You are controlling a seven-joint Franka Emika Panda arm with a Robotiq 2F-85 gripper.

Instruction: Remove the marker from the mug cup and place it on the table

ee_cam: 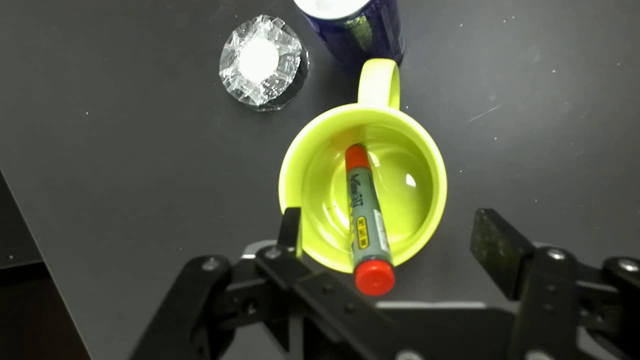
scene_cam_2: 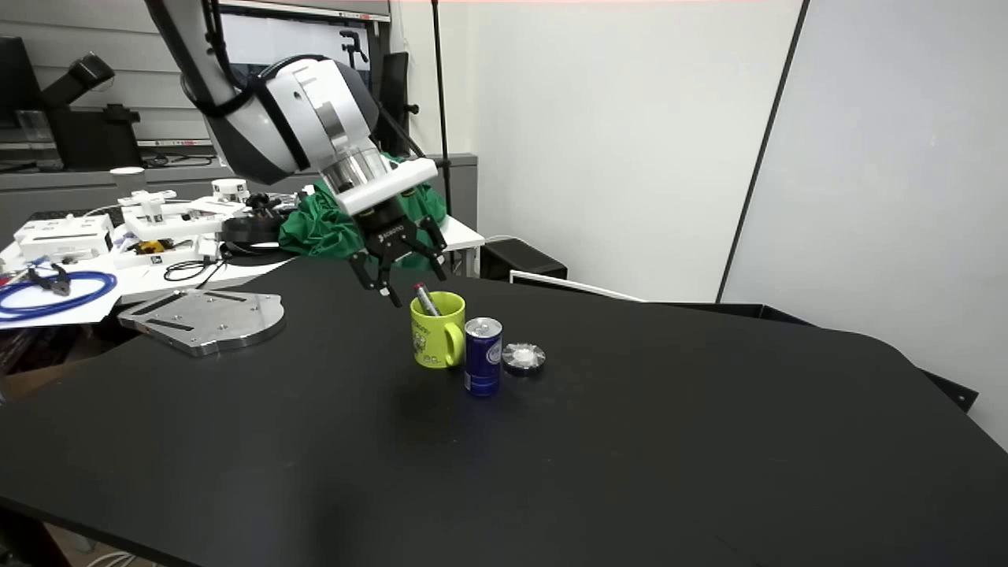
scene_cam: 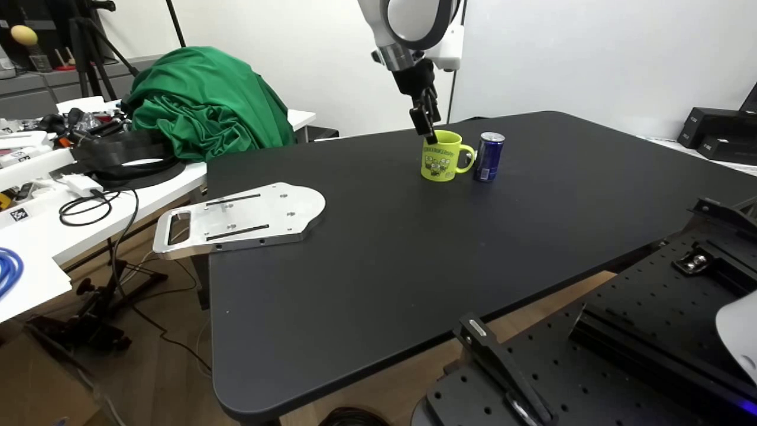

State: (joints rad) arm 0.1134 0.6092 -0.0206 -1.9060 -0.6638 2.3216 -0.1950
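Observation:
The yellow-green mug [scene_cam: 436,165] stands upright on the black table [scene_cam: 355,284], its handle toward a blue can; it also shows in an exterior view [scene_cam_2: 429,346] and the wrist view [ee_cam: 320,150]. The grey marker with red ends [scene_cam_2: 428,301] leans in the mug, its top above the rim. In the wrist view the marker [ee_cam: 365,210] appears between the fingers, nearer the left one. It is hidden in an exterior view. My gripper [ee_cam: 395,240] is open and empty above the mug, tilted; it also shows in an exterior view [scene_cam_2: 417,288].
A dark blue can [scene_cam_2: 483,362] stands beside the mug's handle. A film-wrapped round roll [ee_cam: 262,62] lies near the can. A metal plate [scene_cam: 254,216] lies at one table edge. A cluttered white desk [scene_cam: 35,248] with green cloth [scene_cam: 207,100] adjoins the table.

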